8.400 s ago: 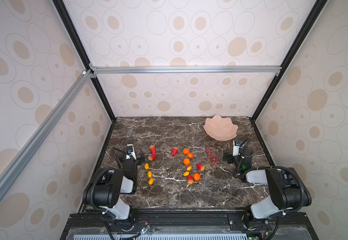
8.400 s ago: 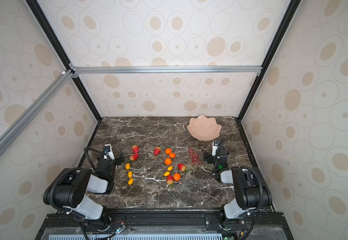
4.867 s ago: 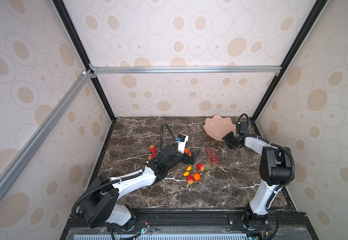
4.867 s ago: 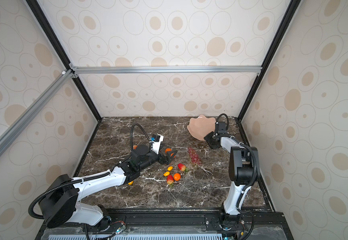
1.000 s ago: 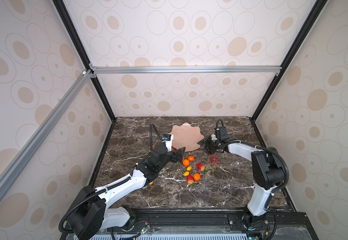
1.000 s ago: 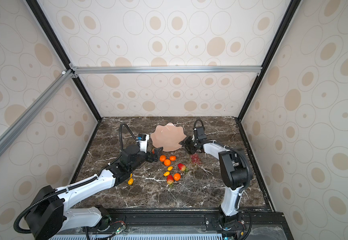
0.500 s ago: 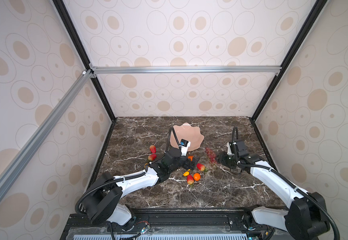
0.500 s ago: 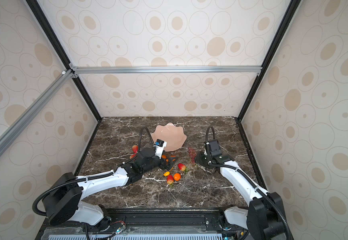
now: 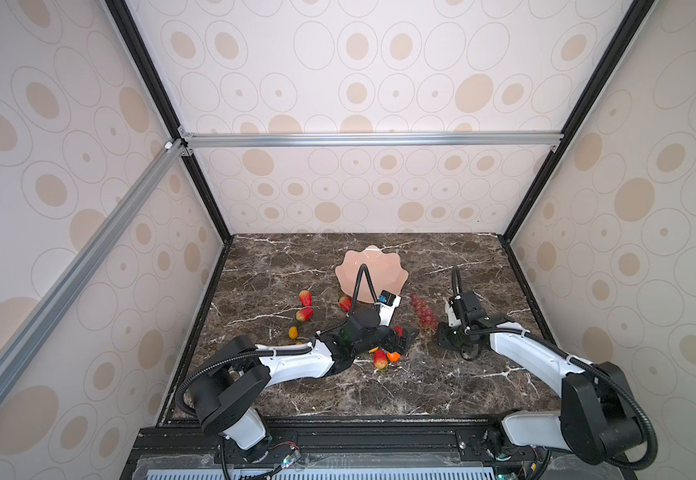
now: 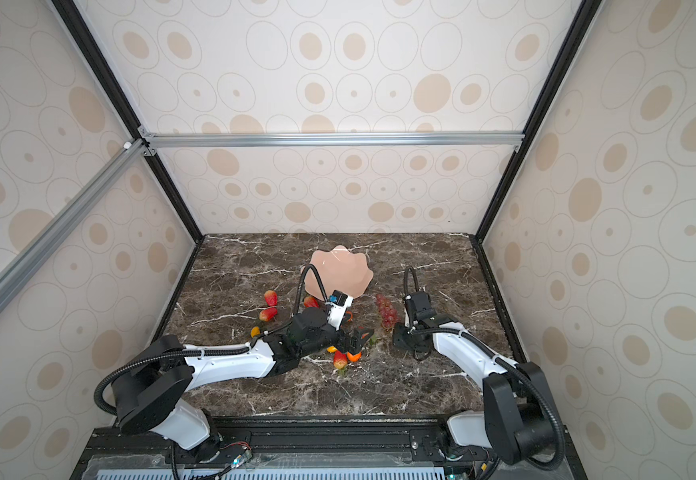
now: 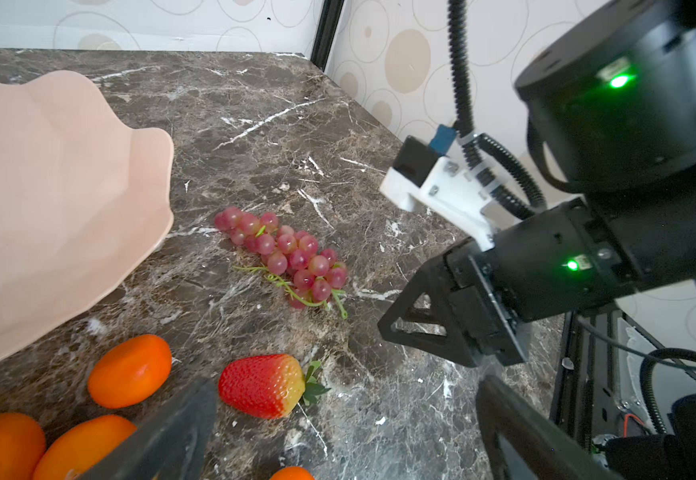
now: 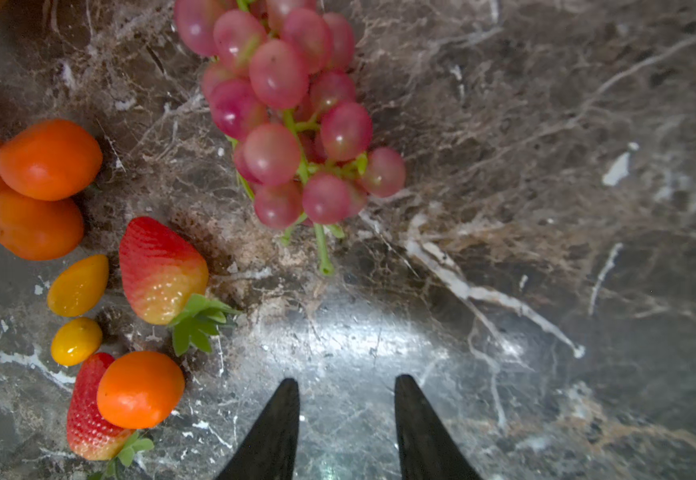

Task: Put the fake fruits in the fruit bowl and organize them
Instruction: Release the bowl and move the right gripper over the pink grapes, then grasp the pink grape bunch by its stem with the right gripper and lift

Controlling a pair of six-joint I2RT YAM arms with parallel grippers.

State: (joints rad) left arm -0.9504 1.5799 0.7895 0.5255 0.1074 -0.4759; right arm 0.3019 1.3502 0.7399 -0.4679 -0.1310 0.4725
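Two things have just changed: the right gripper (image 12: 346,379) has left the fruit bowl (image 9: 383,266), at whose rim it stood a second ago, and now hovers low over the marble table (image 9: 441,395), jaws apart and empty, just short of the stem end of the grape bunch (image 12: 292,120). The left gripper (image 11: 346,382), spread wide and holding nothing, has slid in over the fruit cluster and faces a strawberry (image 11: 261,384). The bowl, first in the back right corner, now sits empty at mid-back, just behind the fruits, so carries look short. No fruit is in yet; picking probably starts now
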